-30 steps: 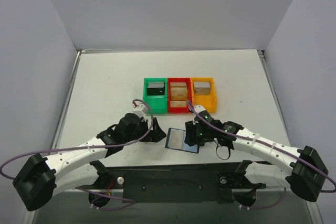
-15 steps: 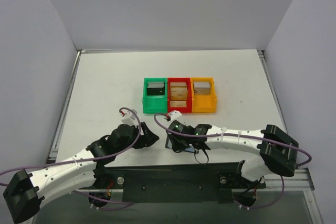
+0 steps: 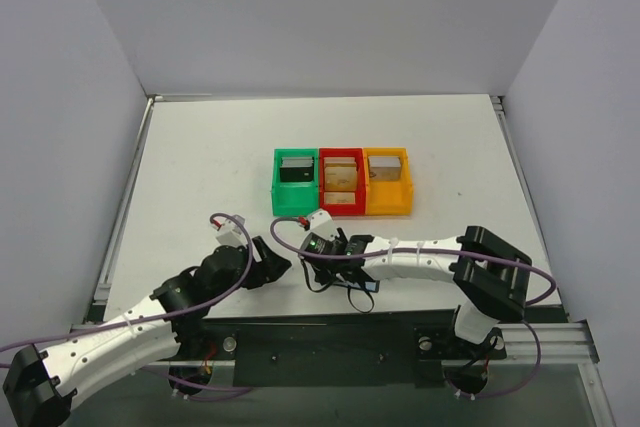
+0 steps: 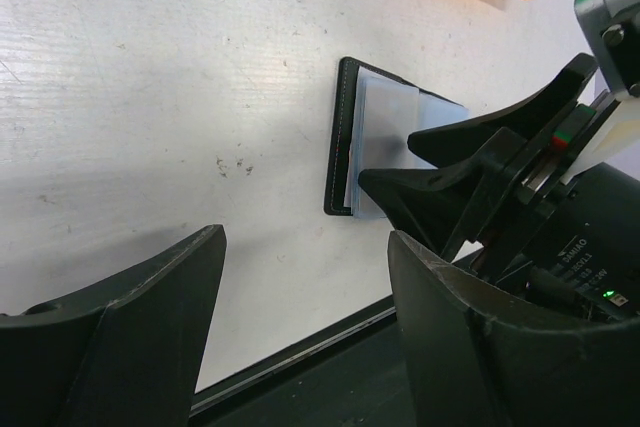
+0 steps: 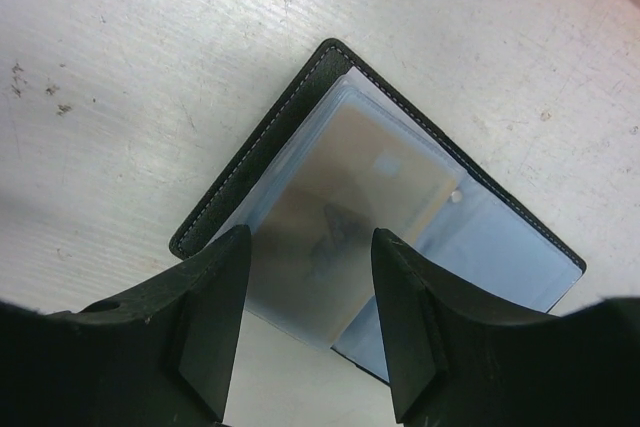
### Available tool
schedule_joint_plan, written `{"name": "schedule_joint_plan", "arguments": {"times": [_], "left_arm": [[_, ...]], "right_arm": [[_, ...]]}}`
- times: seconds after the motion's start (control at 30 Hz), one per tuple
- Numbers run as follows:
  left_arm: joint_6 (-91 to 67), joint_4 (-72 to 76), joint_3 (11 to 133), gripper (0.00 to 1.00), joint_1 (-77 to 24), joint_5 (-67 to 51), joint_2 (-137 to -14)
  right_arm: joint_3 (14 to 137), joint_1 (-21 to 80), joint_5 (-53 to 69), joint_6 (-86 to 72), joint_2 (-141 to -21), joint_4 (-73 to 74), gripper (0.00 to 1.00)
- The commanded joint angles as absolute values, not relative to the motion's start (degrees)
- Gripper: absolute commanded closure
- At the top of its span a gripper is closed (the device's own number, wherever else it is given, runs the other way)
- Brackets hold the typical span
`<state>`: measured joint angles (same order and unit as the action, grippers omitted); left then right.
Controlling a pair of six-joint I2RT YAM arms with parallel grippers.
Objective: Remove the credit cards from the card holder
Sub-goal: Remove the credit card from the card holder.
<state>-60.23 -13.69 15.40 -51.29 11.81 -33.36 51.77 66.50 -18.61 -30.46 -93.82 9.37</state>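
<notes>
The card holder (image 5: 232,179) lies open on the white table, with a black stitched edge and pale blue sleeves. One credit card (image 5: 345,197) shows through the translucent top sleeve. My right gripper (image 5: 310,332) hangs open just above that sleeve, one finger on each side of it, with nothing pinched. From above, the right gripper (image 3: 335,263) hides nearly all of the holder. My left gripper (image 3: 279,261) is open and empty, on bare table to the left of the card holder (image 4: 352,137). Between the left gripper's (image 4: 305,332) fingers table shows, with the card holder's edge just beyond.
Three bins stand in a row behind: green (image 3: 279,185), red (image 3: 341,153) and orange (image 3: 388,154), each holding cards. The table's dark front rail (image 3: 330,332) runs close on the near side of both grippers. Side walls close in the table.
The right arm has swung left over the card holder and its jaws have widened. The left arm has drawn back to the near left, and its jaws have narrowed a little.
</notes>
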Motion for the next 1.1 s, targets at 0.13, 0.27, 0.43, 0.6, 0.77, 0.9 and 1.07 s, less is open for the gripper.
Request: {"name": "schedule_joint_plan", "arguments": {"times": [0.13, 0.27, 0.43, 0.6, 0.77, 0.9, 1.07], "left_arm": [[-61.3, -13.7, 15.1, 0.24, -51.4, 13.2, -33.5], [-61.3, -13.4, 14.8, 0.24, -51.3, 13.4, -33.2], [-61.3, -13.5, 14.7, 0.25, -51.3, 13.8, -32.5], [-61.5, -13.9, 14.4, 0.25, -51.3, 14.1, -31.7], [-61.6, -13.2, 14.2, 0.25, -51.3, 14.1, -31.7], [-61.6, -11.9, 14.0, 0.25, -51.3, 13.7, -32.8], [-60.6, -7.4, 13.7, 0.26, -51.4, 11.1, -36.5]], "right_arm": [[52.8, 67.3, -22.1, -32.6, -94.6, 14.0, 0.57], [52.9, 67.8, -22.2, -32.7, -95.9, 15.1, 0.61], [53.3, 68.0, -22.3, -33.3, -97.5, 16.8, 0.73], [52.6, 68.0, -22.7, -34.3, -96.6, 17.3, 0.93], [52.0, 68.0, -23.5, -35.3, -93.7, 18.4, 1.0], [51.9, 68.0, -24.5, -35.8, -89.4, 19.8, 1.0], [49.2, 67.5, -24.6, -36.6, -80.1, 20.0, 0.65]]}}
